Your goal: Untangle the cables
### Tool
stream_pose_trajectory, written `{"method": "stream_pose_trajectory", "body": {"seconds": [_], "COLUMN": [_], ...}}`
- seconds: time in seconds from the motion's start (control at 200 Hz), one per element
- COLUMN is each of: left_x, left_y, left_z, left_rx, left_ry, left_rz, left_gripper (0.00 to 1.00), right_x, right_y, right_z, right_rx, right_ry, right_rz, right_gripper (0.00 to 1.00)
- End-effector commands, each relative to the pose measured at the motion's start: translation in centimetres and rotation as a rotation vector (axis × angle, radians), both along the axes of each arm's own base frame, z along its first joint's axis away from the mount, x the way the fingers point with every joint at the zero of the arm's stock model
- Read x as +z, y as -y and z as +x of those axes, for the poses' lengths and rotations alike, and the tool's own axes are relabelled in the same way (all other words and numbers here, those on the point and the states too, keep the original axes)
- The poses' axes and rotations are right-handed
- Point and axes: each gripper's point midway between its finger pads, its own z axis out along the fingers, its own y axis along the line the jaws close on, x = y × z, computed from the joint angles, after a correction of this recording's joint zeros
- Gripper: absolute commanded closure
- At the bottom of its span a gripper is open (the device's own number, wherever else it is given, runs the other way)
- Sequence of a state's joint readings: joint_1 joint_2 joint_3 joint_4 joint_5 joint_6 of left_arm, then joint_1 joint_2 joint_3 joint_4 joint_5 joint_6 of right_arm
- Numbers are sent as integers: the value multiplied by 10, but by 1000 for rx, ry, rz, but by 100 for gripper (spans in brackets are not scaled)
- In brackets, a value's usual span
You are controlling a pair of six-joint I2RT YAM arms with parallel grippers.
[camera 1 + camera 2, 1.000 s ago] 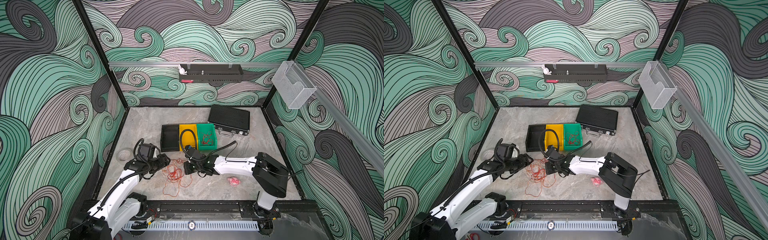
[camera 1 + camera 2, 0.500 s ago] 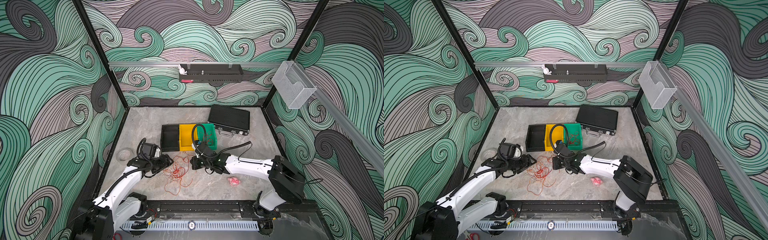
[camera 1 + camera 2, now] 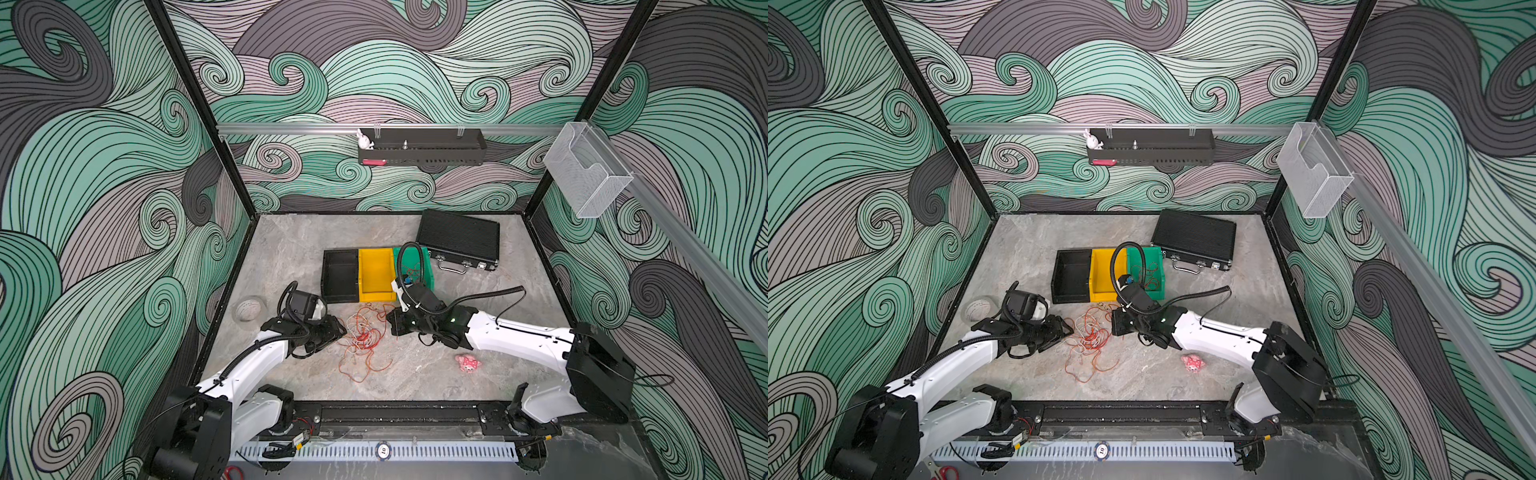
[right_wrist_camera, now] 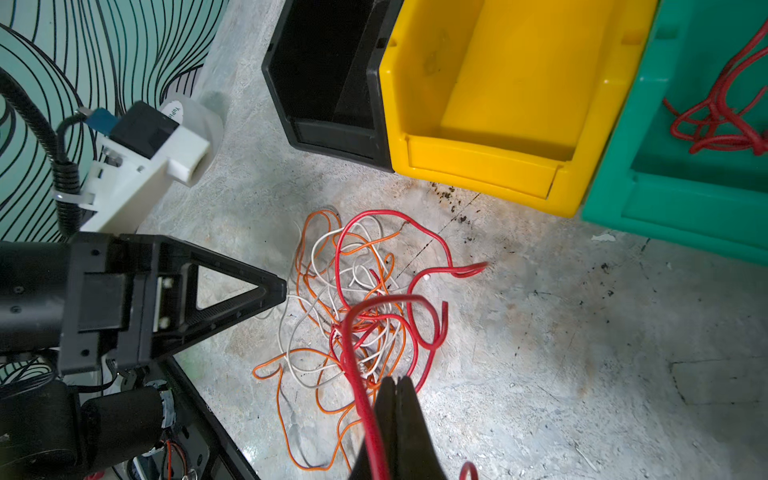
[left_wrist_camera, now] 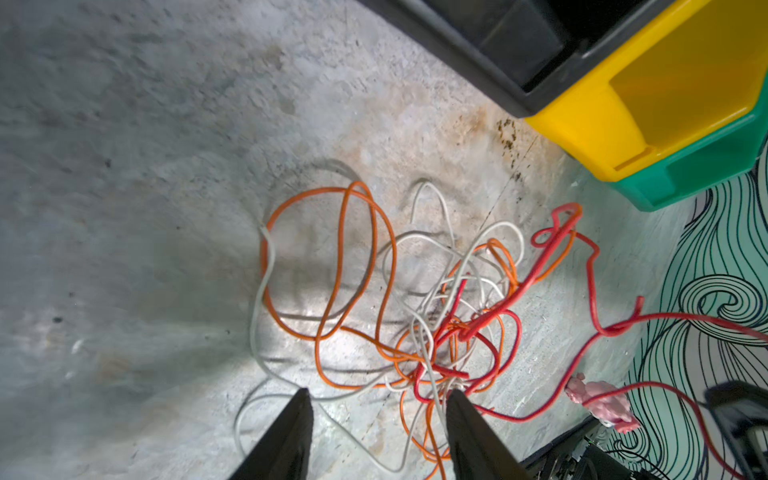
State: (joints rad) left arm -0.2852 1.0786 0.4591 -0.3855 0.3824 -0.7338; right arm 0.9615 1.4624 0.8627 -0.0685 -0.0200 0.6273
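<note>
The cables (image 3: 360, 338) lie as one loose tangle of red, orange and white wires on the stone floor, seen in both top views (image 3: 1090, 340). My left gripper (image 5: 378, 395) is open at the tangle's left edge, its fingers (image 5: 291, 436) straddling white and orange strands. My right gripper (image 4: 397, 380) sits just right of the tangle with its jaws pressed together. A raised red cable (image 4: 359, 390) runs tight along them toward the camera. In the left wrist view the red cable (image 5: 594, 291) stretches away from the knot (image 5: 449, 345).
Black bin (image 4: 332, 137), yellow bin (image 4: 482, 162) and green bin (image 4: 673, 203) stand in a row behind the tangle; the green one holds another red cable (image 4: 723, 120). A black case (image 3: 459, 239) lies further back. A pink plush (image 3: 467, 362) and a tape roll (image 3: 249, 308) lie nearby.
My right gripper has drawn back to the right from the tangle, trailing the red cable. My left gripper has edged into the tangle and its jaws have narrowed.
</note>
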Motion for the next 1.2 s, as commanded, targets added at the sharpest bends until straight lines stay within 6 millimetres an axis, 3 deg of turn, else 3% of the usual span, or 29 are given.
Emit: {"method": "stream_pose_trajectory", "body": {"seconds": [0.0,0.13,0.29,0.585,0.816,0.906,0.981,1.196], "left_x": [6,4,-1,-8,-2,-1,-2,-3], "left_y": [10,14,19,23,21,23,23,23], "left_z": [4,2,2,3,6,7,7,8], "left_rx": [-11,-38,-50,-54,-55,-58,-60,-56], "left_ry": [20,14,6,-12,1,3,0,-6], "left_rz": [-39,-38,-36,-16,4,-4,-2,-5], "left_gripper": [45,38,37,43,46,52,67,73], "right_x": [10,22,36,57,83,94,100,105], "right_y": [2,-2,-8,-17,-11,-5,3,33], "right_z": [-2,-8,-16,-31,-40,-41,-40,-33], "right_rx": [16,54,105,192,240,240,228,155], "right_ry": [17,19,22,16,54,77,93,123], "right_rz": [18,62,137,240,304,321,322,310], "right_gripper": [99,98,98,98,98,98,97,97]}}
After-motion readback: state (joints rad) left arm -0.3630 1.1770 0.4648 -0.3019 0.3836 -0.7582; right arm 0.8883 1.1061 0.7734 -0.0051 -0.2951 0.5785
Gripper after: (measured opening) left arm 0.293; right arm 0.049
